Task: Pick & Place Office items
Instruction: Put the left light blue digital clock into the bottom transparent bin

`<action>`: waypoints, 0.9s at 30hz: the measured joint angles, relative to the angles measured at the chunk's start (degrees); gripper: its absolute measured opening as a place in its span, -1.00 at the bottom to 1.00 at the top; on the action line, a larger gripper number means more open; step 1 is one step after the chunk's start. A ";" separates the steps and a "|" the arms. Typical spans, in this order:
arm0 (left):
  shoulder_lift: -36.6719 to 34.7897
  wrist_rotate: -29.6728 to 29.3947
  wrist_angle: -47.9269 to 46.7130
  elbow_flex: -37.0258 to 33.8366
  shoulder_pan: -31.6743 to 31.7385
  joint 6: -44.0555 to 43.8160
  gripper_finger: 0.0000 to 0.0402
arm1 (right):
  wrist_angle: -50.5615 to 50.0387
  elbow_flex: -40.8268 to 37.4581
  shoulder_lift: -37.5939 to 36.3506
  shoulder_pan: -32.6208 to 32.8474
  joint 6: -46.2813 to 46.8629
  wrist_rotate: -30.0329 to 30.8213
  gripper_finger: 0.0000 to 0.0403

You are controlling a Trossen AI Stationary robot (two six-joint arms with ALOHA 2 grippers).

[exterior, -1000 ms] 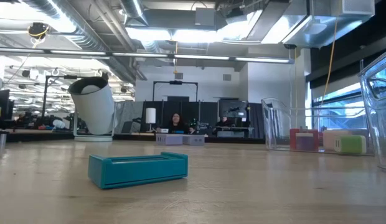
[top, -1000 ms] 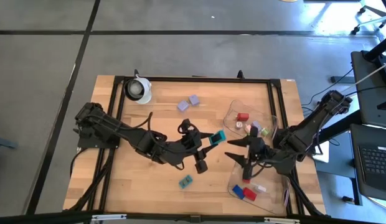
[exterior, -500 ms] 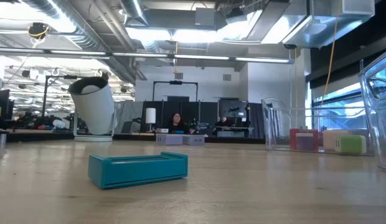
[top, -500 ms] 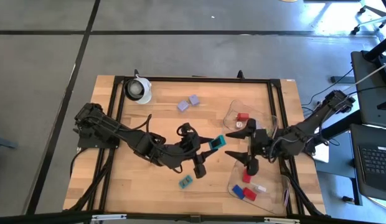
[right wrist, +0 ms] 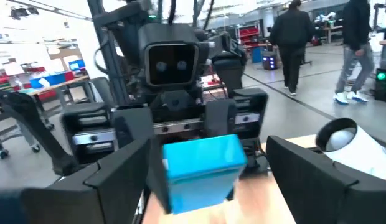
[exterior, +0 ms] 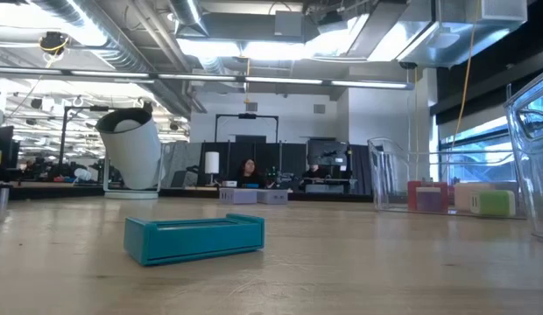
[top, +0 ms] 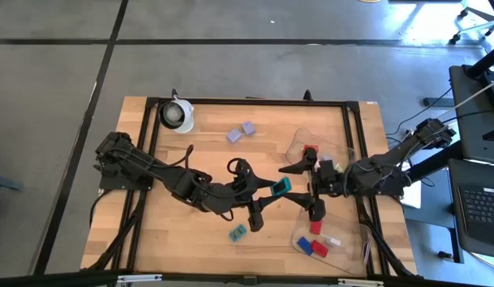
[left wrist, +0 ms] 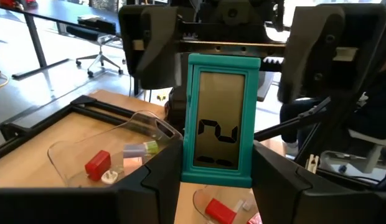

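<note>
- High view: the left gripper point(top: 268, 194) is clamped on a teal piece point(top: 280, 186), held up over mid-table. The right gripper point(top: 303, 185) sits right next to it with its fingers spread wide, one on each side. Looks like a handover to me. Another teal piece point(top: 237, 233) lies on the wood, and two lavender blocks point(top: 241, 131) sit near the white roll point(top: 178, 115).
- Low view: no arms in sight, just that flat teal piece point(exterior: 194, 239) on the table and a clear tray point(exterior: 447, 188) with bits inside.
- Left wrist view: the teal piece point(left wrist: 220, 127) is pinched near its lower end and looks like light, rigid, smooth plastic. I'd grab the free upper end, flat sides.
- Right wrist view: the teal piece point(right wrist: 202, 165) sits between the spread fingers.
</note>
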 joint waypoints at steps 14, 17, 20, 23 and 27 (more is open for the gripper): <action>0.00 0.02 1.68 -0.02 1.11 2.08 -0.22 | 0.61 0.00 0.10 -1.70 0.26 -4.62 0.48; 0.00 1.01 1.68 -0.04 1.61 2.08 -0.22 | 0.59 0.00 0.10 -1.68 -0.07 -4.62 0.34; 0.00 1.49 1.70 -0.04 2.01 2.08 -0.23 | 0.48 0.00 0.10 -1.70 -1.06 -4.60 0.17; 0.00 1.81 1.73 -0.04 2.19 2.16 -0.23 | 0.41 0.00 0.10 -1.72 -1.26 -4.35 -0.04; 0.00 2.14 1.77 -0.04 2.25 2.35 -0.19 | 0.41 0.00 0.10 -1.72 -1.37 -4.36 -0.23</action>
